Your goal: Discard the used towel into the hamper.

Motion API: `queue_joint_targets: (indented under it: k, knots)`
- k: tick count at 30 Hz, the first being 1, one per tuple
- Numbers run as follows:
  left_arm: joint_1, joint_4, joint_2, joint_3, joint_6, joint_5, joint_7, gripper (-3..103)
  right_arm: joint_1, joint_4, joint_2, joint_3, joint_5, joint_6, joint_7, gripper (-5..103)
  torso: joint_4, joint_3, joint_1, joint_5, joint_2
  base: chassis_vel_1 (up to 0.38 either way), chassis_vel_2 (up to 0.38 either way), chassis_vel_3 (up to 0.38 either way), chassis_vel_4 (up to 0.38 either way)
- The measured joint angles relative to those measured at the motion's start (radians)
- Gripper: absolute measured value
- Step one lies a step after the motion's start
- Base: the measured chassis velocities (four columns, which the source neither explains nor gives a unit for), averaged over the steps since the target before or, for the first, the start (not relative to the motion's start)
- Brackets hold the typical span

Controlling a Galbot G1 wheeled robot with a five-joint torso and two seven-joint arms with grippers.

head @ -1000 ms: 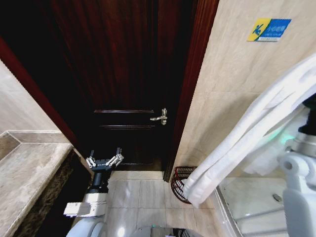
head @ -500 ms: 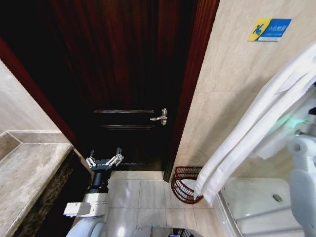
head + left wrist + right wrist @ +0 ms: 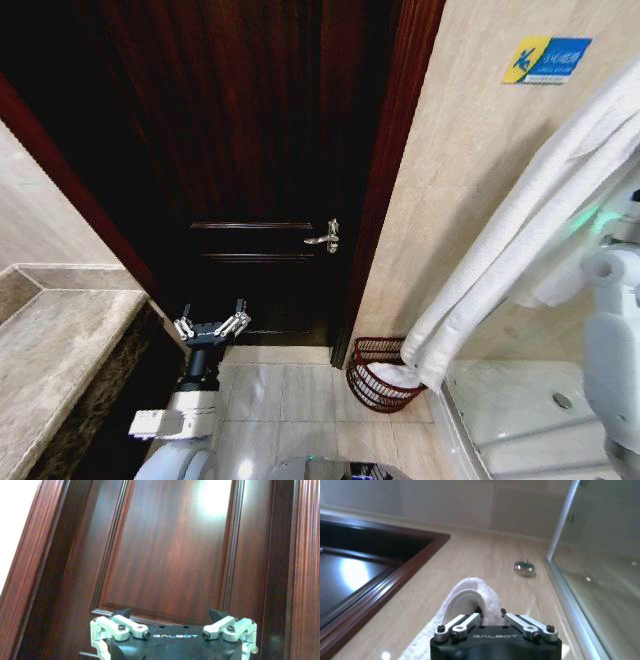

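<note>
Towel: a long white terry towel (image 3: 520, 240), thick and nubbly, hanging in a folded band from the upper right down to the floor at the right of the door; its lower end hangs over the hamper's right rim, a pale heap showing through the rim.
Hamper: a small dark reddish-brown woven basket (image 3: 372, 385), openwork sides, half-round, standing on the floor tiles against the beige wall just right of the door frame.
Right claw: the right claw (image 3: 492, 621) is clenched on the top fold of the towel (image 3: 470, 600); the looped pile bulges up between its white fingers (image 3: 462, 623). The right arm is raised at the right edge of the head view.
Left claw: the left claw (image 3: 212, 325) is parked low at the left, pointing at the door, fingers (image 3: 122, 624) spread wide and grasping nothing.
Door: a dark mahogany panelled door (image 3: 250, 150), glossy, with raised mouldings and a metal lever handle (image 3: 325, 237).
Wall: smooth beige stone tiles (image 3: 470, 130), with a blue and yellow sign (image 3: 545, 60) high at the right.
Tabletop: a mottled brown stone tabletop (image 3: 55, 350) at the near left.
Floor: pale glossy tiles (image 3: 280, 400); a glass shower panel (image 3: 605, 555) stands at the right.
</note>
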Motion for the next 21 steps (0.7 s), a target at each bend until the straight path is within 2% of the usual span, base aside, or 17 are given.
queue_joint_targets:
  k: [7,21]
  knots:
    - [0.0,0.0,0.0,0.0,0.0,0.0,0.0,100,-0.143,-0.029,0.09,0.017,-0.004,0.054,-0.058,8,-0.0002,0.0,0.0,0.0006,0.0,0.0,0.0,0.0,0.0]
    - [0.0,0.0,0.0,0.0,0.0,0.0,0.0,100,-0.228,-0.149,0.188,-0.021,-0.009,0.115,-0.097,8,-0.0001,0.0,0.0,0.0001,0.0,0.0,0.0,0.0,0.0]
